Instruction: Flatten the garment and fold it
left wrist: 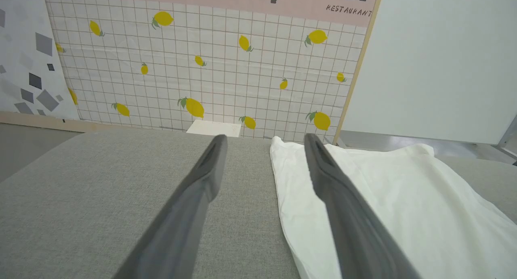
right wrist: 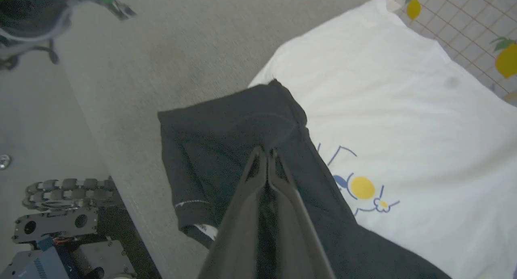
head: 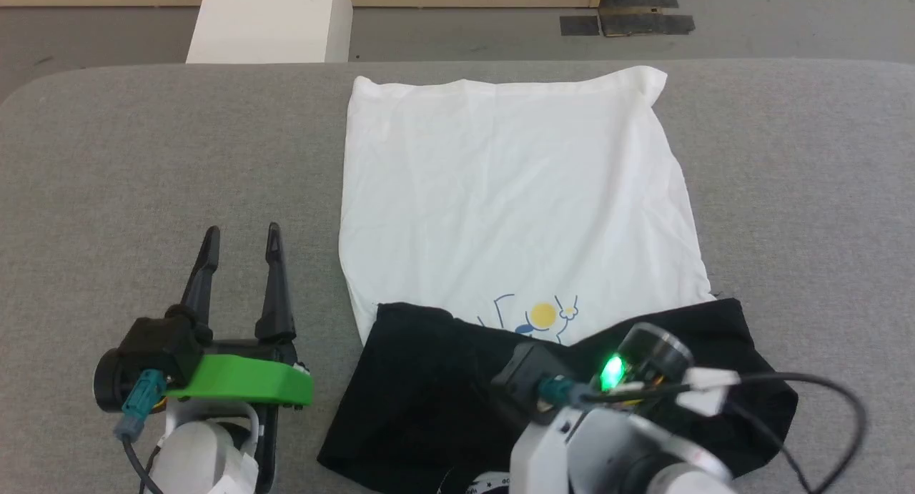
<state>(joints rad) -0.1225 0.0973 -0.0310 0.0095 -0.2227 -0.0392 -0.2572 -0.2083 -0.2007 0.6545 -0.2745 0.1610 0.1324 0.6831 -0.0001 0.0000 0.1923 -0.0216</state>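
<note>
The garment lies on the grey cloth-covered table, its white body spread fairly flat from the centre of the head view toward 12 o'clock, with soft creases and a small turned-up corner at 1 o'clock. Its black sleeves are folded across the near end, from 6 to 4 o'clock. They cover the lower part of the yellow-circle print and run off the bottom edge of the view, so the near hem is cut off. The left gripper sits at 8 o'clock over bare table, beside the shirt and not touching it. Its two dark fingers are spread wide, and in the left wrist view one of them crosses in front of the white edge. The right arm's wrist, with a lit green lamp, stands at 5 o'clock over the black fabric and hides its own fingers there. In the right wrist view, which is slightly blurred, the right gripper has its fingers pressed together at the tips, above the black sleeve. Whether a fold of cloth is caught between them cannot be made out. Beyond the table, a white block stands at 11 o'clock, and a lemon-patterned tiled wall fills the background of the left wrist view.
</note>
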